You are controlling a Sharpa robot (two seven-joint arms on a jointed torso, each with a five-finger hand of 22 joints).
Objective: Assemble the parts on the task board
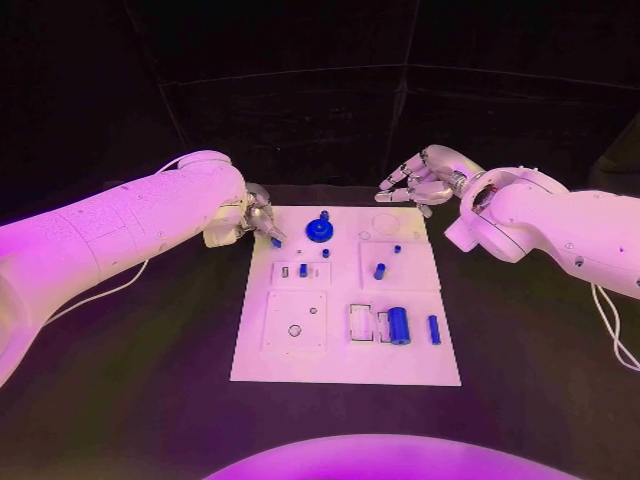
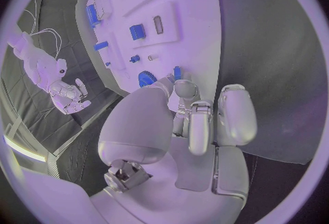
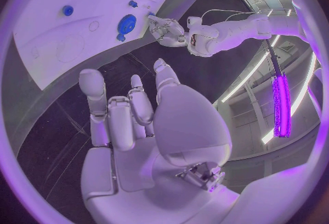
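Nearby, a blue gear (image 1: 320, 230) sits just beside the left hand (image 1: 248, 222).

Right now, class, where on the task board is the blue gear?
In the head view the blue gear sits at the far end of the task board, towards its left side, beside the left hand.

**Surfaces and finishes**

You see the task board (image 1: 346, 345) as smooth, matt white plate. The parts (image 1: 398, 325) on it look like glossy blue plastic. The counter (image 1: 147, 380) under it is dull black, cloth-like where it wrinkles. Left hand (image 1: 248, 222) and right hand (image 1: 418, 180): smooth silvery shells with a soft sheen.
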